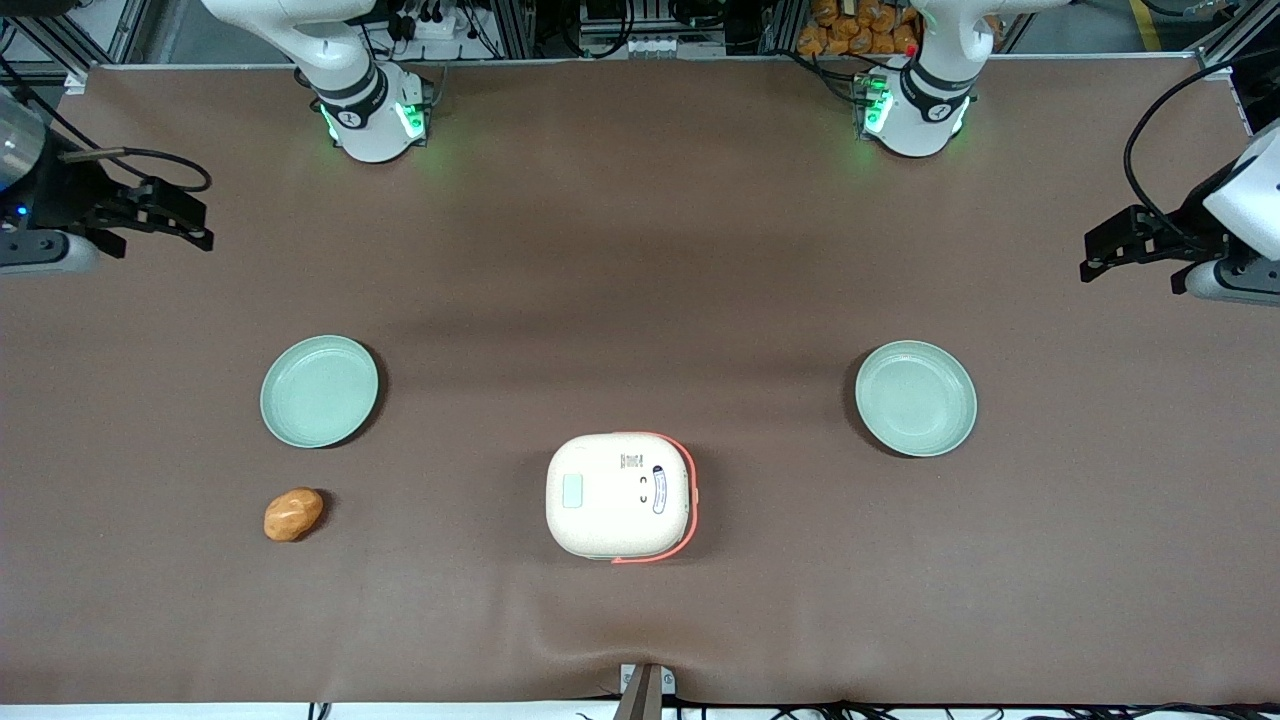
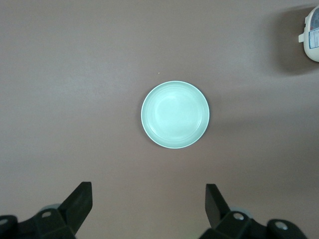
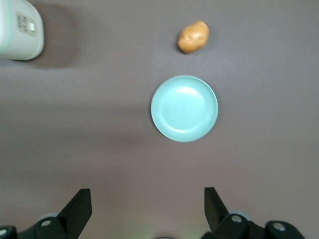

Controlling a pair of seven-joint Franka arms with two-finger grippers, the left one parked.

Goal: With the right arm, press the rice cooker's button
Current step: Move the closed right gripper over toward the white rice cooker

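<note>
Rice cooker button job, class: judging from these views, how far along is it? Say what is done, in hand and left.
Done: nothing shows as done; the rice cooker sits closed and untouched on the table.
In hand: the gripper hangs open at the working arm's end of the table, well clear of the cooker, above a plate and potato.
Left: the whole reach to the cooker, then the press.

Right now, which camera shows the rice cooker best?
The front view: the whole rice cooker shows, lid closed. Both wrist views catch only an edge of it. The end effector is open, high at the working arm's end.
</note>
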